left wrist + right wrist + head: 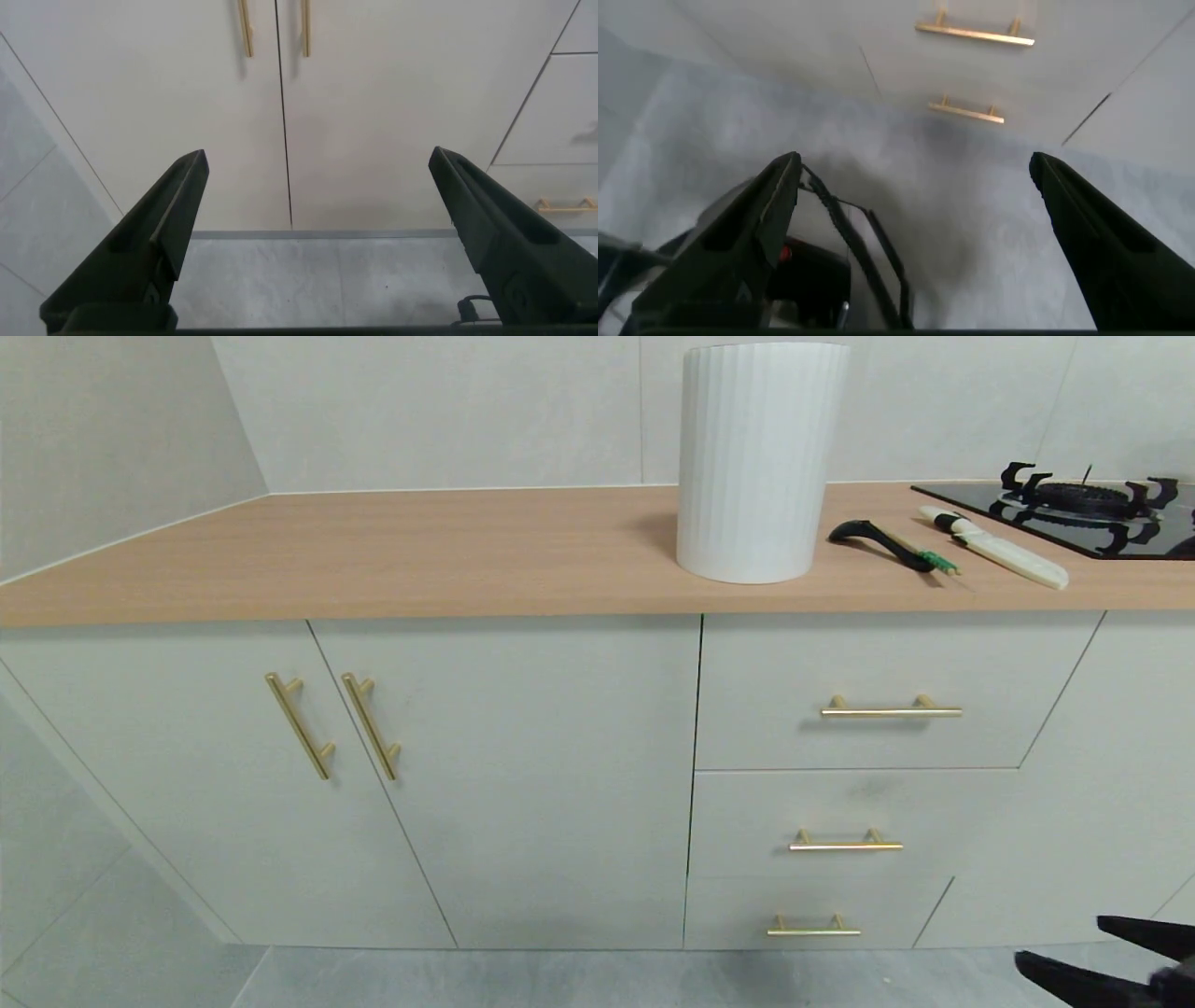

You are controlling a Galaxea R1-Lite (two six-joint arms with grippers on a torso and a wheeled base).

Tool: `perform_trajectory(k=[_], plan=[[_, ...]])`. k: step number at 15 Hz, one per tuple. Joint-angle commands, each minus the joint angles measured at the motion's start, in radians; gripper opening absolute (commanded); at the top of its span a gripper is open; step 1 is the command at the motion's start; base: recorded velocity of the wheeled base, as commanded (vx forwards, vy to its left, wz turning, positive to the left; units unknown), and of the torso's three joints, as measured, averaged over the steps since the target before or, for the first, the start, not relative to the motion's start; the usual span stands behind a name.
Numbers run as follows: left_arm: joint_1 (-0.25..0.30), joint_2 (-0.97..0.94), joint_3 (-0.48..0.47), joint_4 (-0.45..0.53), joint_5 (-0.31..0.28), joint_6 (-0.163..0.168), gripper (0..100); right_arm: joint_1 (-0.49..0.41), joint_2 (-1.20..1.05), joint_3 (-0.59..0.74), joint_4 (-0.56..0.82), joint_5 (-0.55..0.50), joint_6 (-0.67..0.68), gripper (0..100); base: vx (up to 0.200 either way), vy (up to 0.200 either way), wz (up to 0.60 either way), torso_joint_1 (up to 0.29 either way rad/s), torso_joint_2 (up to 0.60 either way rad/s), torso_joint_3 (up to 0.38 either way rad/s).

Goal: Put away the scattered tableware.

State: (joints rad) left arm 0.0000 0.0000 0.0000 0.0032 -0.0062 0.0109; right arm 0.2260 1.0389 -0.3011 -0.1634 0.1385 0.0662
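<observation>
Jaws wide apart; hob (980, 497) partly out-of-frame.

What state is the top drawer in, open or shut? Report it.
Shut. The top drawer sits flush with the cabinet door beside it and the middle drawer below; no gap shows.

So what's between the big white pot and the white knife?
In the head view, a black-handled utensil with a green tip lies on the counter between the white pot and the white knife.
</observation>
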Motion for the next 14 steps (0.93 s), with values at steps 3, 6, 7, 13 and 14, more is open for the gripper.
perform_trajectory(k=[3, 6, 7, 13, 14], plan=[[0.0, 0.002, 0.0, 0.0, 0.0, 0.0, 100, 0.003, 0.633, -0.027, -0.426, -0.099, 0.003, 100, 0.0, 0.0, 0.0, 0.0, 0.0, 0.0], [0.0, 0.002, 0.0, 0.0, 0.0, 0.0, 100, 0.003, 0.859, -0.102, -0.624, -0.162, 0.001, 100, 0.0, 0.0, 0.0, 0.0, 0.0, 0.0], [0.0, 0.002, 0.0, 0.0, 0.0, 0.0, 100, 0.003, 0.903, -0.139, -0.624, -0.169, 0.001, 100, 0.0, 0.0, 0.0, 0.0, 0.0, 0.0], [0.0, 0.002, 0.0, 0.0, 0.0, 0.0, 100, -0.017, 0.974, -0.23, -0.622, -0.169, -0.002, 100, 0.0, 0.0, 0.0, 0.0, 0.0, 0.0], [0.0, 0.002, 0.0, 0.0, 0.0, 0.0, 100, -0.017, 0.977, -0.243, -0.617, -0.169, -0.003, 100, 0.0, 0.0, 0.0, 0.0, 0.0, 0.0]])
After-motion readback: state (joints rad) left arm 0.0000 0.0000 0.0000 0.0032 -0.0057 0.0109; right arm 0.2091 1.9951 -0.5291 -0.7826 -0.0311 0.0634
